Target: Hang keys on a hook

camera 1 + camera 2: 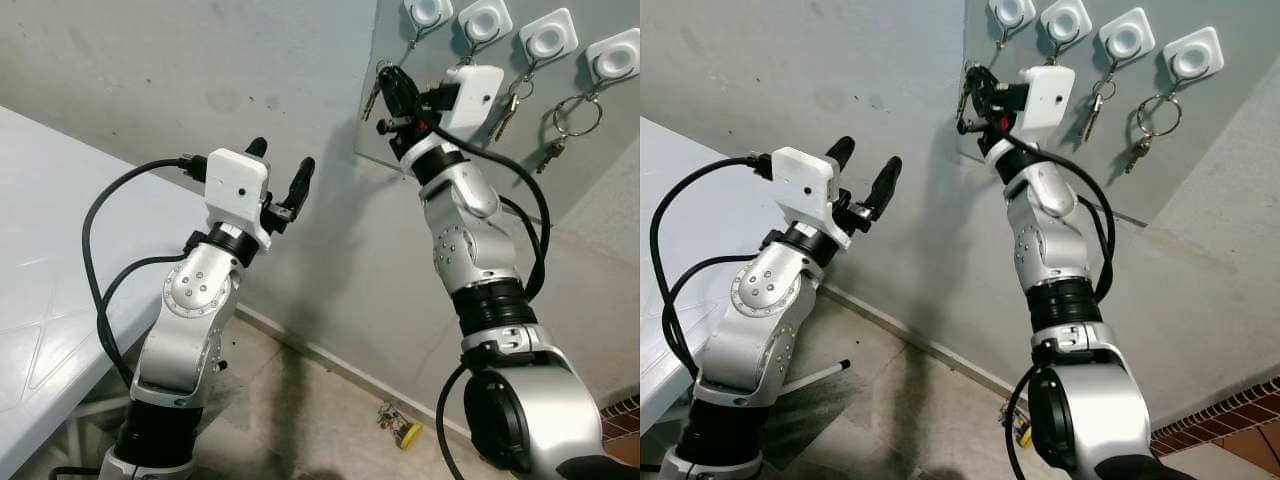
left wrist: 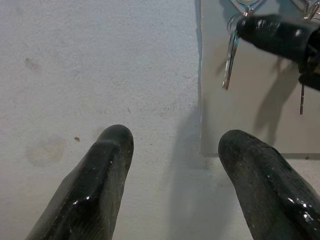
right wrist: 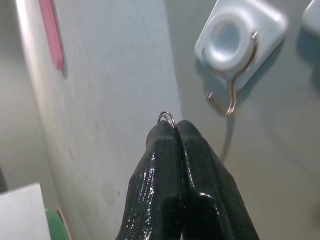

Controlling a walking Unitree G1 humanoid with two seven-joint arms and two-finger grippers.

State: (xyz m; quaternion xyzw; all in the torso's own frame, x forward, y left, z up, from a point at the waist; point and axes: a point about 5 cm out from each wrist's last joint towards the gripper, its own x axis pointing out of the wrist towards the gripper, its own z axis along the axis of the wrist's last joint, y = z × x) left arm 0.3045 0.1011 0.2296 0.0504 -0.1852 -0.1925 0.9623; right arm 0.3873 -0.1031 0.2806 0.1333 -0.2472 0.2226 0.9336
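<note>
Right wrist view: right gripper (image 3: 176,131) fingers pressed together on a key ring (image 3: 166,117), just below and beside the first hook (image 3: 231,92). Left eye view: the held key (image 1: 372,98) hangs from the ring at the fingertips, long axis near vertical, blade pointing down, against the grey panel (image 1: 400,150)'s left edge. Four white hooks counted on the panel; three carry keys, with the fourth hook's ring (image 1: 577,115) largest. Left gripper (image 1: 282,170) raised near the wall, fingers apart, holding nothing. White table (image 1: 50,300) at left.
</note>
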